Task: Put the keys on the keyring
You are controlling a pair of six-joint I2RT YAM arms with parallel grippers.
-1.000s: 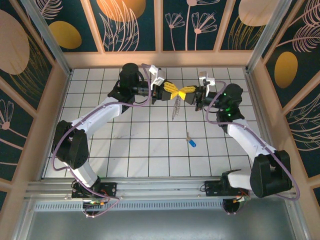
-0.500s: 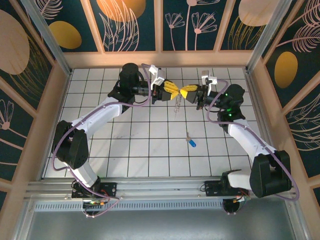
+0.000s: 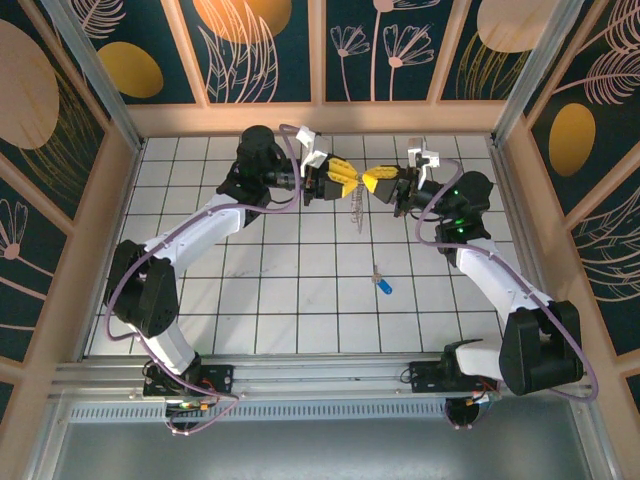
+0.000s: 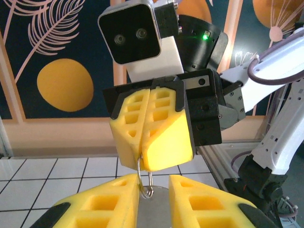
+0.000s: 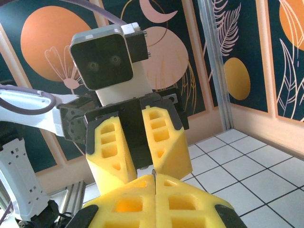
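Note:
The keyring (image 3: 356,207) hangs in the air over the far middle of the table, between the two grippers. My right gripper (image 3: 373,181) is shut on its thin wire loop (image 4: 146,192), which shows as a sliver (image 5: 153,174) at the pad seam. My left gripper (image 3: 351,180) faces it tip to tip. Its yellow fingers (image 4: 102,202) stand apart on either side of the loop and the grey part hanging below, without pressing them. The key (image 3: 383,284), silver with a blue head, lies flat on the white tiles, nearer the arm bases and to the right of centre.
Wooden walls with metal posts (image 3: 100,80) fence the tiled table (image 3: 250,300) on three sides. Both arms arch in from the near rail (image 3: 320,375), so the two wrists crowd the far middle.
Both grippers have hardly moved, with the keyring still between them. The left jaws have parted from the keyring. The key has not moved.

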